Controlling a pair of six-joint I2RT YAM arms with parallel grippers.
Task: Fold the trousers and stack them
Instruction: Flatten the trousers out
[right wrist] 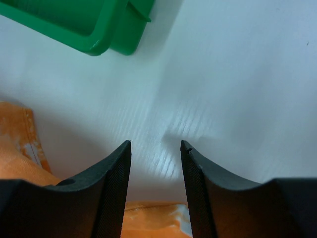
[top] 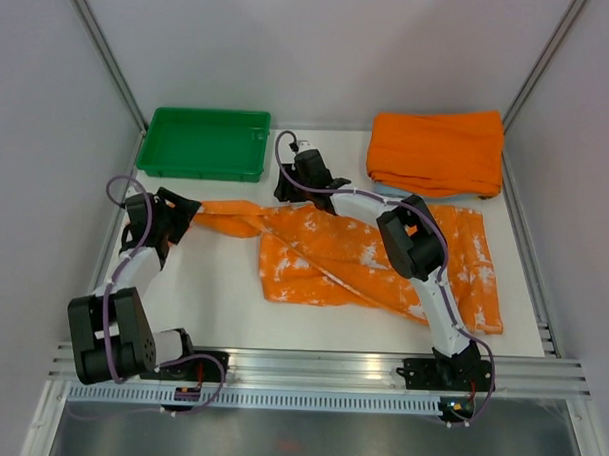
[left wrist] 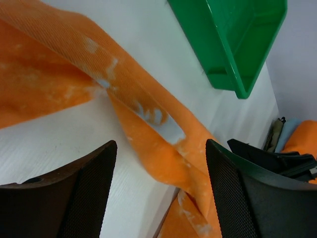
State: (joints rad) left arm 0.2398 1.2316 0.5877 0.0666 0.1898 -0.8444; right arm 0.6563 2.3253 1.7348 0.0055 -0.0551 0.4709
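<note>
lying soft and rumpled across the middle of the white bench (top: 212, 305), the trousers (top: 364, 255) are thin orange cloth splashed with white blotches. one leg is drawn out into a narrow twisted strip toward the left; the rest spreads wide and creased to the right.

the left tool (top: 185, 212) sits at the end of that strip. its wrist view shows two dark, textured fingers (left wrist: 89, 193) standing well apart, with the strip running on the bench between them and nothing pinched. the cloth's ribbed weave and a pale inner band show only here.

the right tool (top: 294, 183) is by the trousers' far edge. its own camera shows the fingers (right wrist: 116, 183) apart over bare bench, gripping nothing, with orange cloth only at the lower and left edges of the picture.

a green plastic tray (top: 201, 172), hard and glossy with a rolled rim, sits at the back left; both wrist views cut it off. at the back right lies a plain orange folded cloth (top: 437, 151) on a light blue cloth (top: 386, 193), of which only a sliver shows. the right arm covers part of the trousers from above.
</note>
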